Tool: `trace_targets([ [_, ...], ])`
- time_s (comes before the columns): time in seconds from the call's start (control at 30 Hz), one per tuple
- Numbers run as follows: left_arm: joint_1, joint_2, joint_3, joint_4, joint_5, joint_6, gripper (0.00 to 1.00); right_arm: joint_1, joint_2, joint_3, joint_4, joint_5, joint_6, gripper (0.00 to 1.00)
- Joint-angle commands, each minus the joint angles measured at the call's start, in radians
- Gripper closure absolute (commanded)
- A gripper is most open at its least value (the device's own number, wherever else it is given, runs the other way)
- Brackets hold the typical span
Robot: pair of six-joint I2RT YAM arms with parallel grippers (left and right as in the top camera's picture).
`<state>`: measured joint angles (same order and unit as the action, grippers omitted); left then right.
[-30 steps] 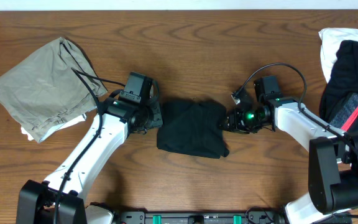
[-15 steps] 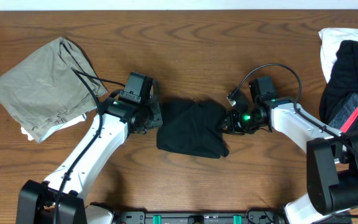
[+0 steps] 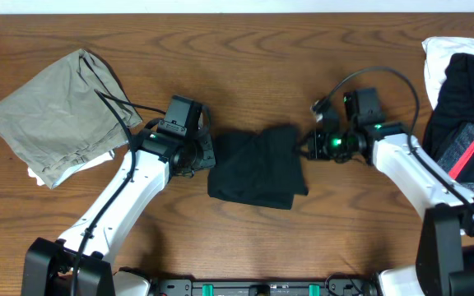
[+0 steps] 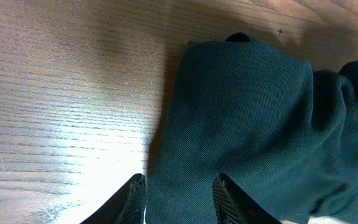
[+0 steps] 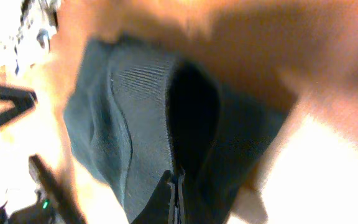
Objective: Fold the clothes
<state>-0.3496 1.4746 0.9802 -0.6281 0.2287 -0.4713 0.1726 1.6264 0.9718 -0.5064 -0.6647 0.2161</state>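
Seen from above, the black cloth (image 3: 257,168) lies in the middle of the table (image 3: 245,49). At 12 o'clock from it the wood is bare up to the far edge, so a tool can pass there. At 6 o'clock there is a bare strip between the two arms. At 9 o'clock the left tool (image 3: 206,156) and its white arm block the way. At 3 o'clock the right tool (image 3: 309,148) and its looping cable (image 3: 377,69) do. Far off at 10 o'clock lies the olive-grey cloth (image 3: 52,115). Far off at 2 o'clock sit the white cloth (image 3: 447,53) and the red-banded cloth (image 3: 467,123).
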Motion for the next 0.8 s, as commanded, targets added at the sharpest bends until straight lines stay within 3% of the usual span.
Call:
trace_targets([
  [0.0,0.002,0.009,-0.010,-0.004,-0.013,0.011,0.62,0.004,-0.004,0.015,-0.006,0.090,-0.011,0.99],
  [0.37,-0.027,0.009,-0.010,0.074,0.127,0.029,0.62,0.055,0.098,0.014,-0.031,0.287,-0.006,0.99],
  [0.5,-0.073,0.009,-0.010,0.174,0.129,0.031,0.55,0.055,0.146,0.014,-0.036,0.307,-0.003,0.99],
  [0.77,-0.129,0.072,-0.010,0.265,0.076,0.041,0.55,0.055,0.143,0.020,-0.060,0.321,-0.005,0.97],
])
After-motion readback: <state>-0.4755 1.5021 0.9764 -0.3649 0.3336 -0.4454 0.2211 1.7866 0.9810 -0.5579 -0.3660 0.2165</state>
